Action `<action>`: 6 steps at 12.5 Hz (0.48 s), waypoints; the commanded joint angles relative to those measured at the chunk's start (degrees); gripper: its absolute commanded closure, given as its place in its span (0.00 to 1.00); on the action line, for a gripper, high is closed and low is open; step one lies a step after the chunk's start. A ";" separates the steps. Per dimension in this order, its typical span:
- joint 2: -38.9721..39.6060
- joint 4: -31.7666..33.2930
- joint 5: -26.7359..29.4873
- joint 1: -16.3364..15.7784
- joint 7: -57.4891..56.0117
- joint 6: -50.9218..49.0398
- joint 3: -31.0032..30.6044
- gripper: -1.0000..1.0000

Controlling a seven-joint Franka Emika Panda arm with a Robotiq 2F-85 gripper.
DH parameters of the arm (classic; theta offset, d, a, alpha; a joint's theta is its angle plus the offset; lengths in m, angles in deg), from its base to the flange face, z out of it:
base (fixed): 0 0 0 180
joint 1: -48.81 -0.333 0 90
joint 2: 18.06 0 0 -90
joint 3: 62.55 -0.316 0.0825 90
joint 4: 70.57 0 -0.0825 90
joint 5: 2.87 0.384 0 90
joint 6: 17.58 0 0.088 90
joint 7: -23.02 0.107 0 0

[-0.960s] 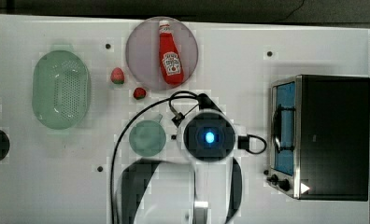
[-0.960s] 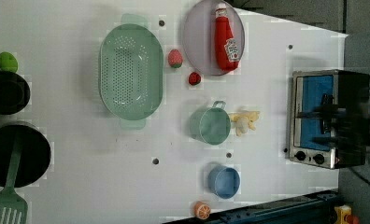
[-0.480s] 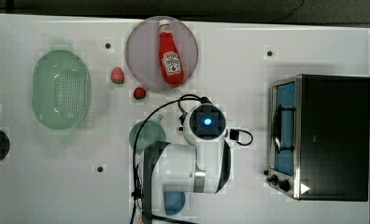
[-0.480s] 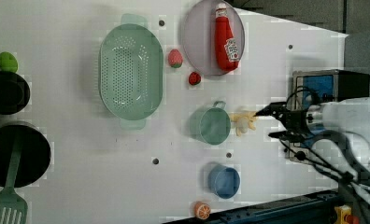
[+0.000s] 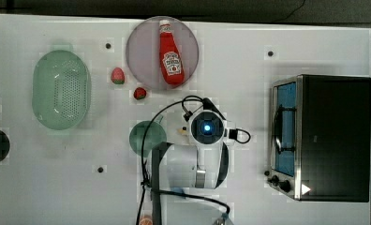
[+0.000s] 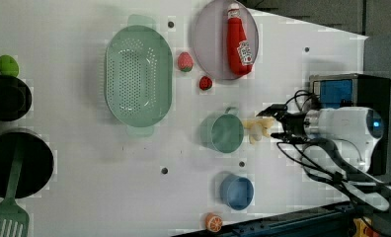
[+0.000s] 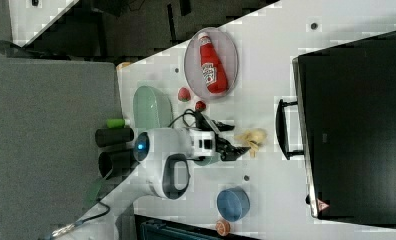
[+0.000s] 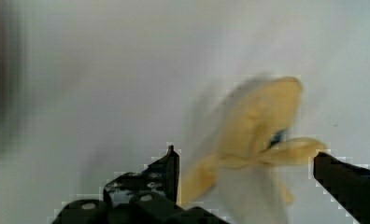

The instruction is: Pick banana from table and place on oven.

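Two open jaws of the gripper [image 8: 246,161] straddled the banana [image 8: 255,135] beside the cup [image 6: 223,132]; lowering squarely before closing seemed best.

The banana [image 6: 258,129], small, pale yellow and cream with its peel flaps splayed, lies flat on the white table [image 6: 85,163] right of centre in the left view. The oven [image 5: 331,138], a boxy unit with a flat black top, silver frame and blue-tinted glass door, stands at the top view's right edge.
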 commanded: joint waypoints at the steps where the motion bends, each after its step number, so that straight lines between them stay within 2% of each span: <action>1: 2.22 0.29 -0.22 0.43 1.60 3.98 -1.60 0.04; 6: 3.73 0.28 -0.22 0.24 1.60 6.92 -1.73 0.63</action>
